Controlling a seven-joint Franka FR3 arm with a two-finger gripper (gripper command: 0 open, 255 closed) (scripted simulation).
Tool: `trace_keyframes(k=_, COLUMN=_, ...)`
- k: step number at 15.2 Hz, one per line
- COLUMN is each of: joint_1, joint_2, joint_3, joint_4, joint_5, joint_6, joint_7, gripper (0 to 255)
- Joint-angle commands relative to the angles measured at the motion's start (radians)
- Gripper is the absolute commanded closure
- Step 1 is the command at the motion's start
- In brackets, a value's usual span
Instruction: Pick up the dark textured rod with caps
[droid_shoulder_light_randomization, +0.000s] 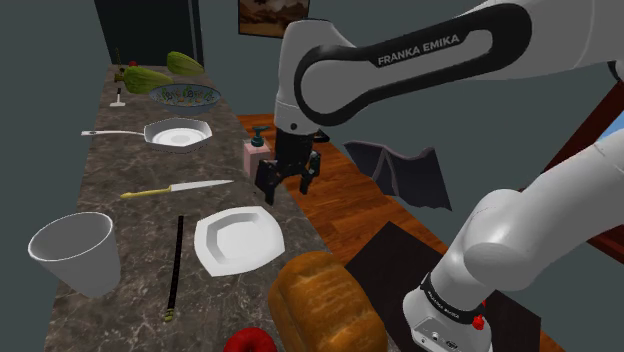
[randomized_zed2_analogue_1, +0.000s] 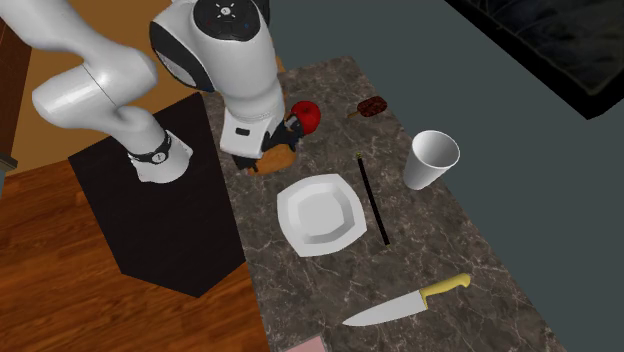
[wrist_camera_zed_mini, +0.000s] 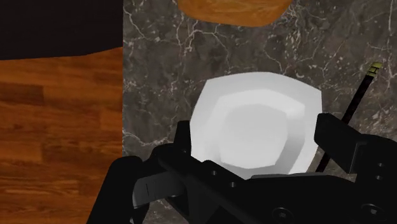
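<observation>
The rod (droid_shoulder_light_randomization: 176, 268) is thin and dark with small yellowish caps. It lies flat on the marble counter (droid_shoulder_light_randomization: 120, 230) between a white cup (droid_shoulder_light_randomization: 75, 250) and a white plate (droid_shoulder_light_randomization: 238, 240). My gripper (droid_shoulder_light_randomization: 290, 178) hangs open above the plate, with nothing between its fingers. In the wrist view my gripper (wrist_camera_zed_mini: 257, 130) is over the plate (wrist_camera_zed_mini: 254, 124), and the rod (wrist_camera_zed_mini: 353, 108) runs just outside one finger (wrist_camera_zed_mini: 340, 143). The second exterior view shows the rod (randomized_zed2_analogue_1: 373, 198) between the plate (randomized_zed2_analogue_1: 320, 213) and the cup (randomized_zed2_analogue_1: 432, 158).
A knife (droid_shoulder_light_randomization: 180, 188), a white pan (droid_shoulder_light_randomization: 175, 133), a patterned bowl (droid_shoulder_light_randomization: 186, 97) and green vegetables (droid_shoulder_light_randomization: 150, 78) lie further along the counter. A pink dispenser (droid_shoulder_light_randomization: 255, 152) stands beyond the plate. A bread loaf (droid_shoulder_light_randomization: 325, 305) and a red object (droid_shoulder_light_randomization: 250, 342) sit at the near end.
</observation>
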Motion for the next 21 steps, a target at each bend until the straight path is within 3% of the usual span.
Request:
trace_keyframes(k=1, joint_1=0.000, joint_2=0.078, joint_3=0.042, joint_4=0.041, joint_5=-0.008, joint_6=0.042, joint_7=0.080, gripper=0)
trace_keyframes(k=5, joint_1=0.000, joint_2=0.239, joint_3=0.103, joint_4=0.123, joint_5=-0.057, joint_6=0.119, joint_7=0.230, gripper=0)
trace_keyframes(k=10, joint_1=0.026, joint_2=0.457, joint_3=0.139, joint_4=0.257, joint_5=-0.166, joint_6=0.187, joint_7=0.431, gripper=0)
trace_keyframes(k=16, joint_1=0.116, joint_2=0.717, joint_3=0.105, joint_4=0.467, joint_5=-0.296, joint_6=0.214, joint_7=0.641, gripper=0)
trace_keyframes(k=21, joint_1=0.207, joint_2=0.926, joint_3=0.052, joint_4=0.687, joint_5=-0.361, joint_6=0.194, joint_7=0.768, gripper=0)
